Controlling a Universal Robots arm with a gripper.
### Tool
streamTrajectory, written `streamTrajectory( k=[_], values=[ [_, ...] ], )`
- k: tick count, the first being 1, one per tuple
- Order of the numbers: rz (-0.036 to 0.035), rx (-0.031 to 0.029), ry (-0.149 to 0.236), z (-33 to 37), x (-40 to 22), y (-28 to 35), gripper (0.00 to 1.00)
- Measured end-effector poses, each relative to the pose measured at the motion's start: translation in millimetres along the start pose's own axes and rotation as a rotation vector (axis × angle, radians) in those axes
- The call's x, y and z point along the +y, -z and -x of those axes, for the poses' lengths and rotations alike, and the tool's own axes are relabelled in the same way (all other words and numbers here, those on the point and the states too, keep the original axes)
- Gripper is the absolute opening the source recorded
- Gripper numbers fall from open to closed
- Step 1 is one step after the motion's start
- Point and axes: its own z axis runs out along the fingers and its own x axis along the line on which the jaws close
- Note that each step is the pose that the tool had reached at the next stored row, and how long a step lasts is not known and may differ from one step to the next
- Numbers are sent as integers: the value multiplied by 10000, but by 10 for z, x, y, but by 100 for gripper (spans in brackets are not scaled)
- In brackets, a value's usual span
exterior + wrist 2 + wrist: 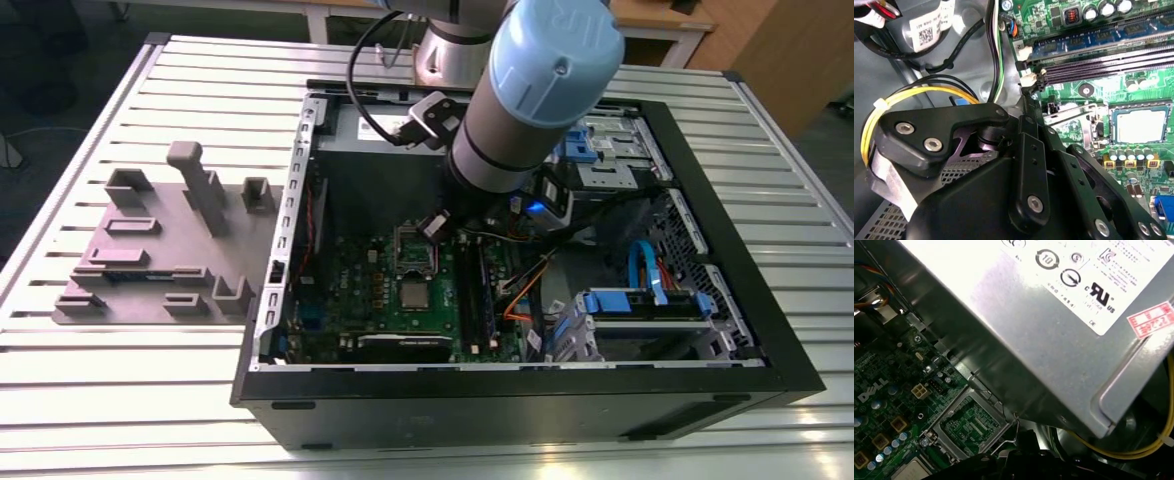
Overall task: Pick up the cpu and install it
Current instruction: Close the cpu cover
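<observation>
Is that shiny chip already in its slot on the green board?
In: the cpu lies flat inside its square socket frame; the gripper isn't holding it.

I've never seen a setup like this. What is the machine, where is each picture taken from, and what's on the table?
It is a single robot arm reaching into an open computer case that lies on a slatted metal table. The exterior view looks on from off the arm; both wrist views ride on the arm, looking into the case. Grey fixture blocks stand at the exterior view's left. The second wrist view shows the black pincer over the green motherboard. The cpu lies in its socket, apart from the pincer.
</observation>
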Motion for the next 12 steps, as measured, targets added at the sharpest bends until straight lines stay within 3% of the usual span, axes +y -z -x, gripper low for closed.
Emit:
streamTrajectory(
  k=[6,12],
  values=[
    [-1,-24,-64,-2,9,19,10],
    [21,-120,-263,1,7,19,10]
  ],
)
